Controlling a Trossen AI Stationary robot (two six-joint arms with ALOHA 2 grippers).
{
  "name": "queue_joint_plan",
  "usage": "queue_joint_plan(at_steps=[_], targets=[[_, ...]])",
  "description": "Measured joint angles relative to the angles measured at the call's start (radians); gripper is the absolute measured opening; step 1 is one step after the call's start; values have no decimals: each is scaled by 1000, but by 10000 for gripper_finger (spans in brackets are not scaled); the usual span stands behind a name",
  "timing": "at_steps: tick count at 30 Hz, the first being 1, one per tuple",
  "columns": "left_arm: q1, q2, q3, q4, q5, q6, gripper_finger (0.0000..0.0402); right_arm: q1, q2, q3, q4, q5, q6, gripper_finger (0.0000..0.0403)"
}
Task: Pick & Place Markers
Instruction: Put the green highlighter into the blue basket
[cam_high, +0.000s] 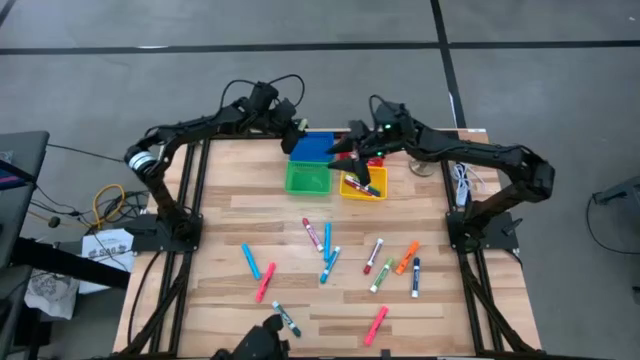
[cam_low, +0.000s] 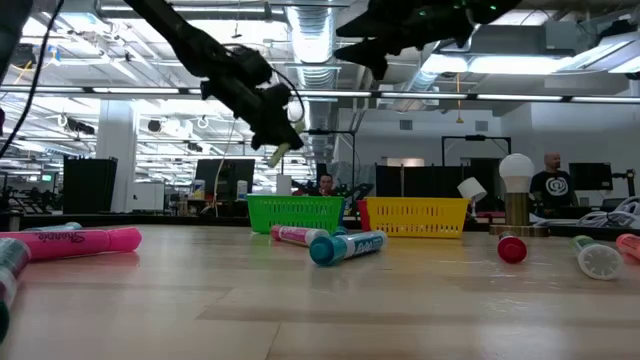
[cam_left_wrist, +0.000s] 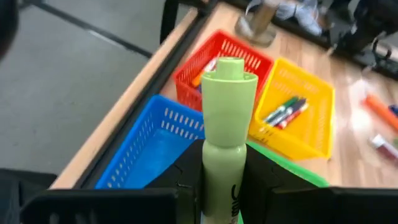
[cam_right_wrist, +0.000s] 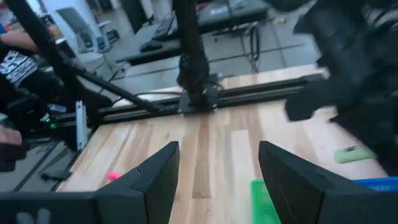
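1. Left jaws (cam_left_wrist: 221, 186) pinch a light-green marker (cam_left_wrist: 225, 134) above the blue bin (cam_high: 312, 147), tabletop's twelve o'clock.
2. Right jaws (cam_right_wrist: 214, 180) hang spread, empty, over the yellow bin (cam_high: 362, 187).
3. Other markers (cam_high: 325, 240) lie scattered toward six o'clock.

Both arms reach in toward the far middle of the table.

The left gripper (cam_high: 296, 127) is clamped, its fingers (cam_left_wrist: 273, 186) pressed on either side of a pale green marker (cam_left_wrist: 225, 130) that sticks out ahead of them. The right gripper (cam_high: 343, 150), just beside it, hangs with its fingers (cam_right_wrist: 155, 180) spread apart and nothing between them.
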Motion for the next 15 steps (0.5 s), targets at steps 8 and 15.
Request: queue_joint_plan(at_steps=[8, 15], targets=[[-1, 112, 114, -74, 21, 134, 63, -102, -195, -261, 193, 2, 75, 209], [-2, 206, 224, -97, 20, 220, 63, -143, -362, -498, 405, 96, 218, 209]])
